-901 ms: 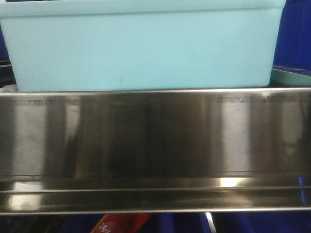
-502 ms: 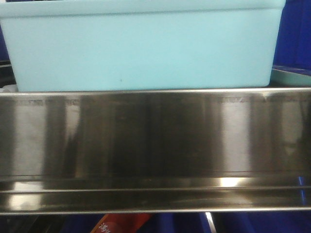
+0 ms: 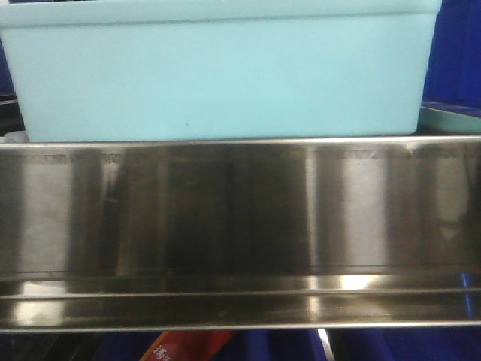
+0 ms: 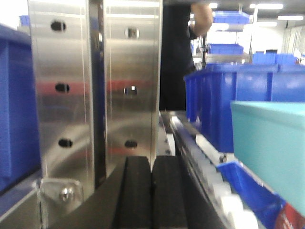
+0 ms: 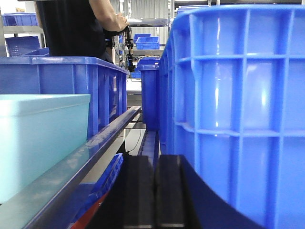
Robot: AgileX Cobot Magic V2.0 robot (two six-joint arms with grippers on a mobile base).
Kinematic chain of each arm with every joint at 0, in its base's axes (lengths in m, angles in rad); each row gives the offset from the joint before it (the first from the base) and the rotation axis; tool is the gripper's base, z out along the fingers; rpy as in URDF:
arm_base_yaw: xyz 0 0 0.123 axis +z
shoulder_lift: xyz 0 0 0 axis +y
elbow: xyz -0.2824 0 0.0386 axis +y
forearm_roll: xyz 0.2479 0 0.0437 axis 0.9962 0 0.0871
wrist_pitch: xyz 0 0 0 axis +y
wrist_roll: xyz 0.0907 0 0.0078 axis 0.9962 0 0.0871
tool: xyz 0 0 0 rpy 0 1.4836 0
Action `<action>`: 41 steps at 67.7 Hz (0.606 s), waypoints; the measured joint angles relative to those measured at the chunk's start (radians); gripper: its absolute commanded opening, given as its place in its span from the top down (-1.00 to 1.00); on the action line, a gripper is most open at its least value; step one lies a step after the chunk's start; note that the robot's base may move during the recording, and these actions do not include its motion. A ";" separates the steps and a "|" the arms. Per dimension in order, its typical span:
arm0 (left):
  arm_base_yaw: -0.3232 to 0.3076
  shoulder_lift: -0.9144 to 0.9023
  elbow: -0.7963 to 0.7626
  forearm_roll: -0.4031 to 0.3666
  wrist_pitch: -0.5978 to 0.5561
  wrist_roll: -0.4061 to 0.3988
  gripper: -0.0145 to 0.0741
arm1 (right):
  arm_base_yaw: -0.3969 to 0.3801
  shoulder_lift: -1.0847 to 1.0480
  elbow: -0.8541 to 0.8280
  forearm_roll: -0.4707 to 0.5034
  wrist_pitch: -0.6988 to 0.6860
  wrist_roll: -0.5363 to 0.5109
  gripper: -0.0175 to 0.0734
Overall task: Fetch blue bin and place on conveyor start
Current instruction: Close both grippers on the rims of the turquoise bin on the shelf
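Stainless steel fronts the bench (image 3: 240, 218); the blue bin (image 3: 218, 75) sits just behind that front edge. Both the left end effector (image 4: 152, 191) and the right end effector (image 5: 155, 191) are pinched together, empty.

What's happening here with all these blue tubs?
A two-armed robot faces a pale blue bin that sits just behind a shiny steel rail. Neither arm holds it. The left pincer and right pincer are both shut on nothing, one to each side of the bin. Around them stand dark blue ribbed bins, and a person stands in the background.
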 measured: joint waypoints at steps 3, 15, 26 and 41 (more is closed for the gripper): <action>0.000 0.000 0.000 0.000 -0.013 0.000 0.92 | 0.000 0.000 0.000 0.000 0.000 0.000 0.97; 0.000 0.000 0.000 0.000 -0.073 0.000 0.92 | 0.000 0.000 0.000 0.000 -0.025 0.000 0.97; 0.000 0.000 -0.015 0.000 -0.085 0.000 0.92 | 0.000 -0.002 -0.062 0.024 0.012 0.009 0.97; 0.000 0.017 -0.306 0.004 0.201 0.000 0.82 | 0.000 0.024 -0.408 0.038 0.293 0.010 0.81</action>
